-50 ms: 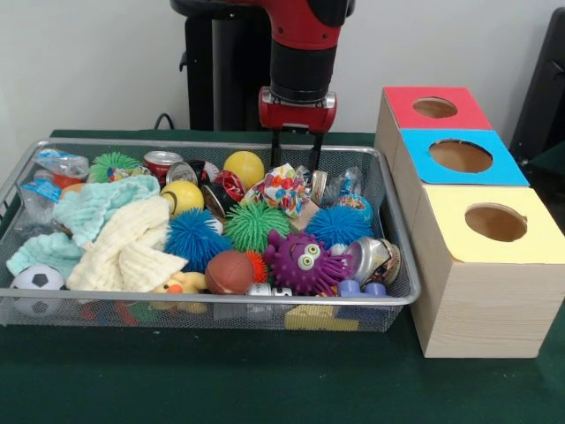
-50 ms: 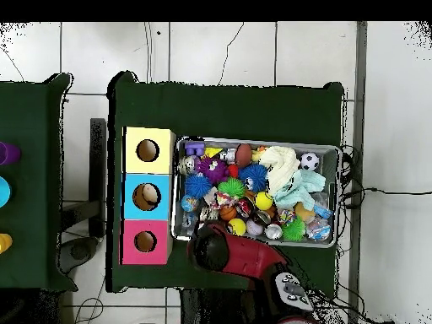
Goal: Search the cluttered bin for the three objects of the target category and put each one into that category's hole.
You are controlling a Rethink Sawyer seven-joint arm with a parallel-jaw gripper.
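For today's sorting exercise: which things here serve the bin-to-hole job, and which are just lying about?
Job: gripper, mesh bin, red box, blue box, yellow box.
Lying about: second table, floor cable.

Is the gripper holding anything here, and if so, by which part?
Nothing is held. The gripper hangs open above the bin, its fingers empty and down among the toys.

A table (image 1: 265, 389) under a dark green cloth carries two things — a wire-mesh bin (image 1: 402, 265) full of toys and cloths, and a row of three wooden boxes (image 1: 468, 291) just beside it. In the front view the boxes stand at the bin's right; their tops are red, blue and yellow, each with a round hole. In the overhead view a second green table (image 2: 34, 169) stands apart — across a strip of tiled floor (image 2: 93, 59).
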